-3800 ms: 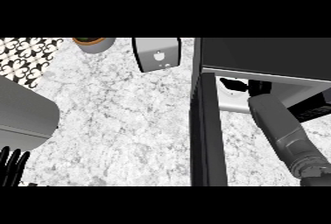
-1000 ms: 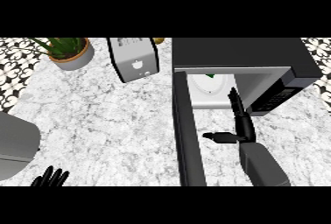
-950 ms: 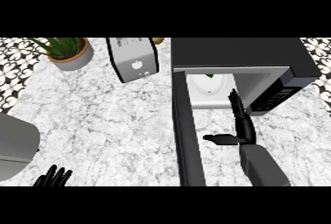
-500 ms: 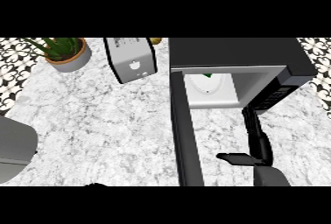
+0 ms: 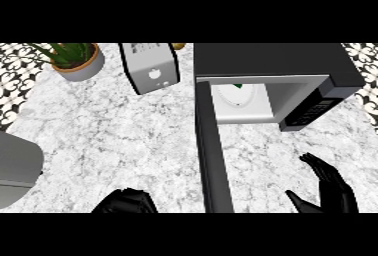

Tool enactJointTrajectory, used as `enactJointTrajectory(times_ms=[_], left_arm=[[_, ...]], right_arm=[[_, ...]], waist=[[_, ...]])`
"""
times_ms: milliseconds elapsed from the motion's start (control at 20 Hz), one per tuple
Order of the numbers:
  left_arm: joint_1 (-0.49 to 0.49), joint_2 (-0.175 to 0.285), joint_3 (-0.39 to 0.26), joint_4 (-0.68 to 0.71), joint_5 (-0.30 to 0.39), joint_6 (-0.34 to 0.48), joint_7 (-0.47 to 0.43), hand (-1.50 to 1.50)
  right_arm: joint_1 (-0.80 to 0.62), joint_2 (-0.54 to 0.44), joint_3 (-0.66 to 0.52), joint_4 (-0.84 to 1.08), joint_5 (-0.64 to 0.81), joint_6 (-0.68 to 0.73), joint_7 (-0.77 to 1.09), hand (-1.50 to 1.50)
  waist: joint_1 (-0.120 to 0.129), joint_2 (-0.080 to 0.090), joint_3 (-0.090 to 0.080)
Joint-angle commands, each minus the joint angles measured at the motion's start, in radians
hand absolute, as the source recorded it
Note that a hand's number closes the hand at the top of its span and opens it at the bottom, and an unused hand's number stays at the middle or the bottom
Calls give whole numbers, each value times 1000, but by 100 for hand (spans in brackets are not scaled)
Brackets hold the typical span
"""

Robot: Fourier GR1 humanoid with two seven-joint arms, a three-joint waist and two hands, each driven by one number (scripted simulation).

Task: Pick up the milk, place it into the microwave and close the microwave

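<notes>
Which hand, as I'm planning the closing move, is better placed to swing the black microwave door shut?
Probably the left hand: it lies beside the outer face of the open black microwave door, near its free end, and could push it. The open right hand sits on the inner side.

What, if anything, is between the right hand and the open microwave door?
Nothing visible. Only bare counter lies between the right hand and the open door. The milk already sits inside the microwave.

Bright, even light, counter [image 5: 111, 135] uniformly lit, microwave [image 5: 295, 62] top dark (its interior bright white), shadows faint
</notes>
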Motion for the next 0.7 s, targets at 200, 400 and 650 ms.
enactJointTrajectory(times_ms=[200,400,650], left_arm=[[-290,-1,-142,250,-75,198,3,150],[-483,-1,-256,411,-25,315,65,150],[-647,-1,-382,498,13,406,121,150]], right_arm=[[191,-48,-67,-278,-127,53,118,-150],[181,-120,-103,-286,-138,103,119,-150],[208,-129,-124,-375,-167,114,165,-150]], waist=[[8,4,0],[1,6,1],[7,5,1]])
